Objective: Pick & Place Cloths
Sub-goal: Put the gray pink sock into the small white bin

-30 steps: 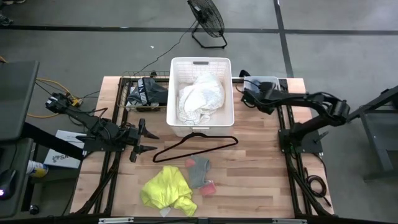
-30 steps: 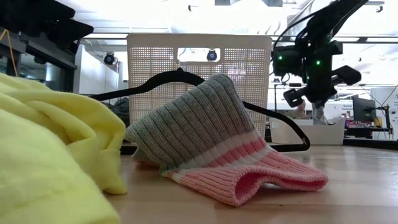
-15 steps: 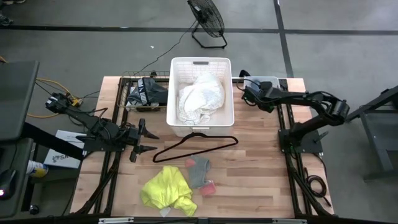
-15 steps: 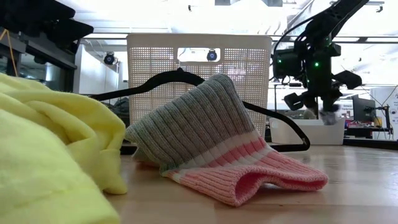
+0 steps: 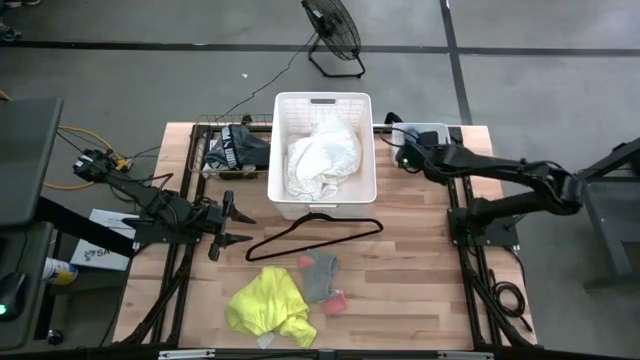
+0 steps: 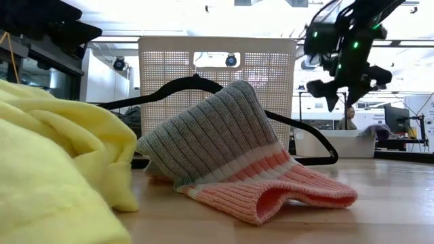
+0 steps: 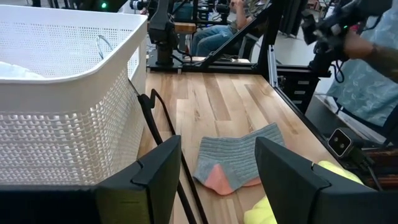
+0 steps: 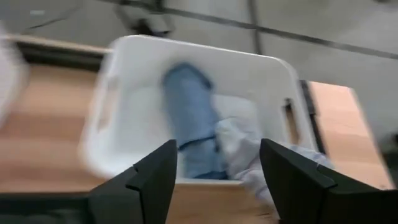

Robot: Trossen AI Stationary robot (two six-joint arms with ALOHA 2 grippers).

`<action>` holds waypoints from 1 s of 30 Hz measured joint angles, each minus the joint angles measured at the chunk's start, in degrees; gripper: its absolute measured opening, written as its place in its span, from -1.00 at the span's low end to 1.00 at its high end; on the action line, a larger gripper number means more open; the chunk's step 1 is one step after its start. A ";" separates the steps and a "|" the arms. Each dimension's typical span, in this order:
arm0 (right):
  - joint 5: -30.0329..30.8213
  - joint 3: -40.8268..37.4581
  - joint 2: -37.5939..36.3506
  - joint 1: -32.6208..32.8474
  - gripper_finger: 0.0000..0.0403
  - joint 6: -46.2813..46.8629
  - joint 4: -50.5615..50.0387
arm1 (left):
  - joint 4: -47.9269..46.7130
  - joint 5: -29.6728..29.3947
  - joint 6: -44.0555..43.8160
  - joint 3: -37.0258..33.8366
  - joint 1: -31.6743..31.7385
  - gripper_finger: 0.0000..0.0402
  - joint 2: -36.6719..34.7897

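Reaching over a small bin (image 8: 199, 106) holding blue cloth (image 8: 189, 118), the right gripper (image 5: 405, 157) is spread, empty. White cloth (image 5: 322, 158) fills the basket (image 5: 280, 150); yellow cloth (image 5: 265, 303) lies near the hanger (image 5: 315, 234).

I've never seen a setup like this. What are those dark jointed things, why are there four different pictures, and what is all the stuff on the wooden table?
The dark things are two robot arms, each ending in a two-finger pincer. One picture looks straight down, one sits at table-top height, and two come from cameras on the arms' wrists.

On the wooden table stands a white rectangular plastic basket with a large white garment inside. In front of it lie a thin black clothes hanger, a grey-and-pink ribbed knit piece and a bright yellow garment.

The left pincer waits open beside the hanger, holding nothing. The right pincer is open and empty, above a small white bin with a blue cloth in it.
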 joint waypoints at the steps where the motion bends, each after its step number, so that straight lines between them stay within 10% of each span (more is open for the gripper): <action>1: -1.22 0.00 -1.26 0.85 0.10 -1.32 0.31 | -0.01 0.00 0.00 0.00 0.01 0.00 0.00; 30: -11.06 0.00 -11.54 50.45 0.07 -12.83 26.56 | -3.82 -3.40 -0.90 0.00 0.00 0.00 -0.08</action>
